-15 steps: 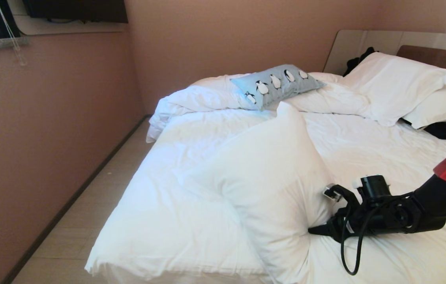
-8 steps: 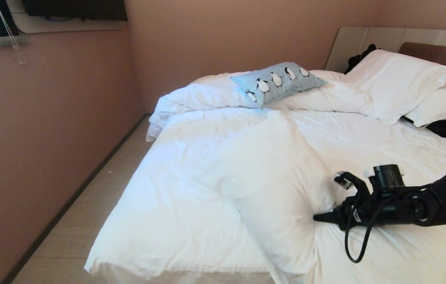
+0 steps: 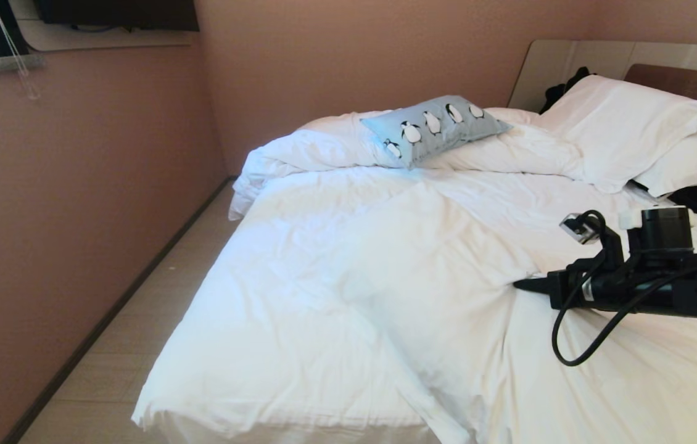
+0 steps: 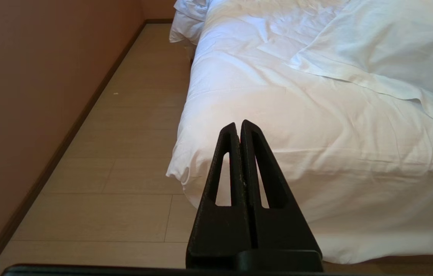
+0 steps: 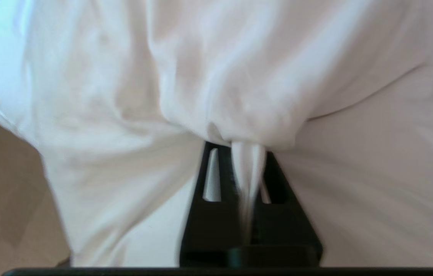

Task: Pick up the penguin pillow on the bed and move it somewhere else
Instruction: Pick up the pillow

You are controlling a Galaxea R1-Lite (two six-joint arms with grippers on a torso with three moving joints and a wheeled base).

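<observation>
Right end effector (image 5: 248,172): black, two slotted fingers (image 5: 212,180) pressed together, a pinch of white fabric caught between them. White pillow (image 5: 201,76): bunched just beyond the fingertips, creased, its gathered edge drawn into the grip. White bed sheet (image 5: 373,184): spread to one side. Pale floor (image 5: 5,207): on the other side.

Between the penguin pillow (image 3: 433,126) and the near bed (image 3: 274,345) edge, flat duvet leaves open passage. Just right of it, stacked white pillows (image 3: 626,129) crowd the headboard; bunched duvet folds (image 3: 299,151) rise on its left.
</observation>
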